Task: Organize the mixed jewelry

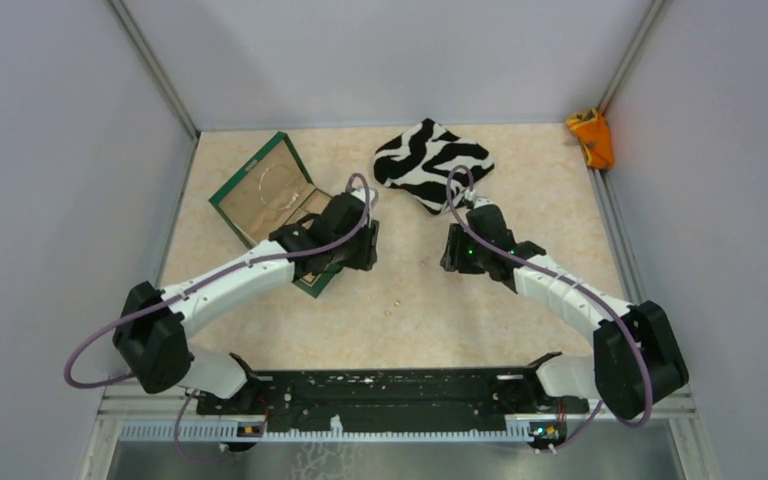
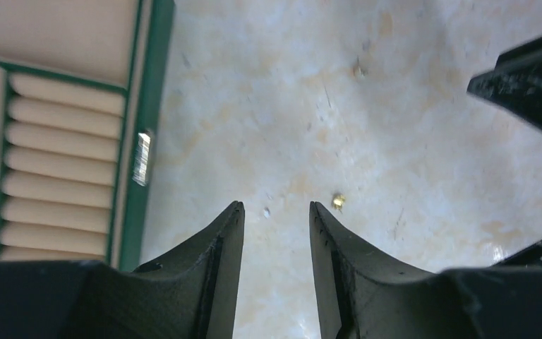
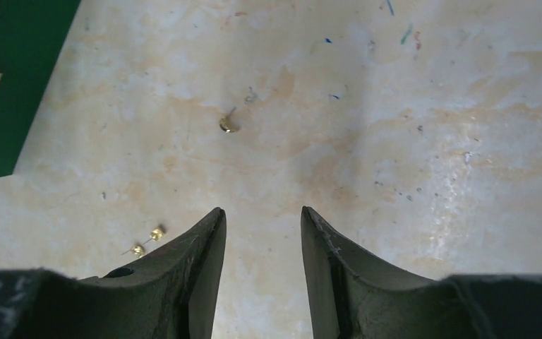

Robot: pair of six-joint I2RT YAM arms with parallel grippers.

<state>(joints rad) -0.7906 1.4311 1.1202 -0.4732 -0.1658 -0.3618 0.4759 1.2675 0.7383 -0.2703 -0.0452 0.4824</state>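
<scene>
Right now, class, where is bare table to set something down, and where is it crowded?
Free: the table right of the zebra cloth, toward the orange object. Crowded: between left gripper and right gripper, where gold studs lie, beside the green box.

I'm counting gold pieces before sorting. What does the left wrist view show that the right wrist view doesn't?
Left wrist only: the ribbed ring rolls left of the left pincer. Right wrist only: a pair of gold studs beside the right pincer. Both: the green box wall with its clasp, a lone gold stud (whether the same one, I cannot tell), the marbled table, pincers open.
</scene>
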